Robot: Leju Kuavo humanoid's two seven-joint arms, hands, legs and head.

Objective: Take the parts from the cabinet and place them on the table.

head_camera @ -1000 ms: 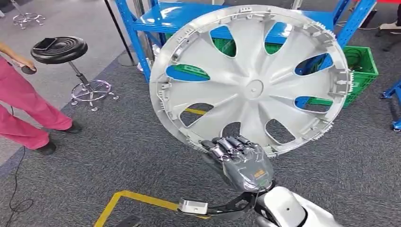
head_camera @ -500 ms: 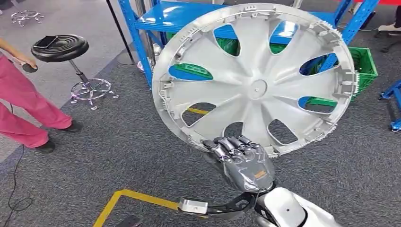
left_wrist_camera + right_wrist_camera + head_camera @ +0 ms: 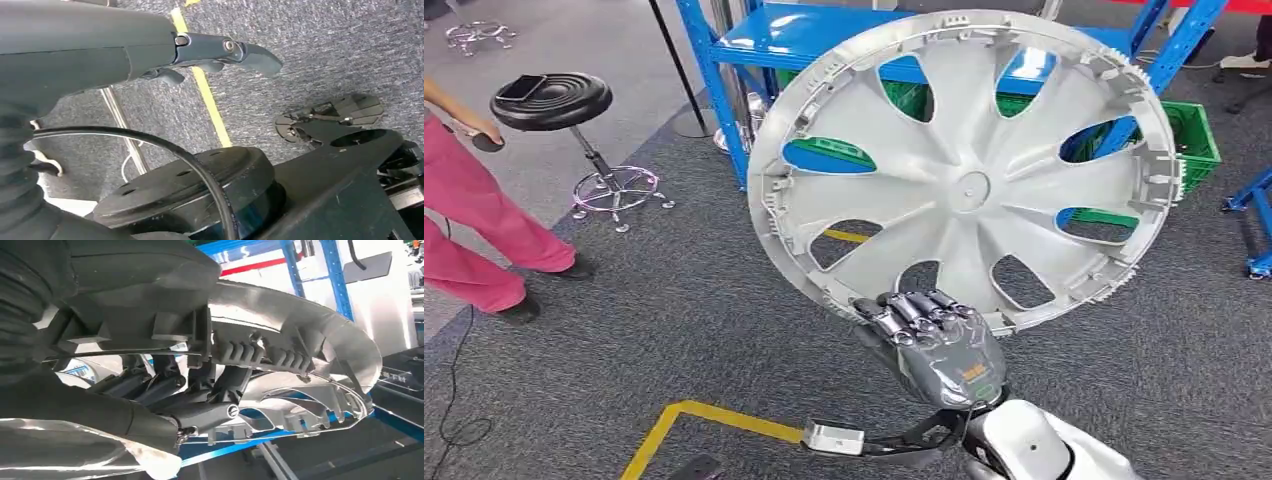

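Our right hand [image 3: 939, 345] keeps its grip on the hubcap [image 3: 964, 170] rim — barely drifted from the blue cabinet [image 3: 774, 40]; left hand [image 3: 165, 50] hangs empty, fingers apart — shelf still ahead.

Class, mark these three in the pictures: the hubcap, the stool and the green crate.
hubcap [image 3: 969, 185]: head view, its centre hub.
stool [image 3: 551, 100]: head view, the black round seat.
green crate [image 3: 1199, 140]: head view, its side wall, right of the hubcap.

I could read no text, number or brand in any view; a small orange mark sat on the back of the right robot hand [image 3: 939, 350], too blurred to make out; the wheel cover [image 3: 964, 170] bore no legible lettering.
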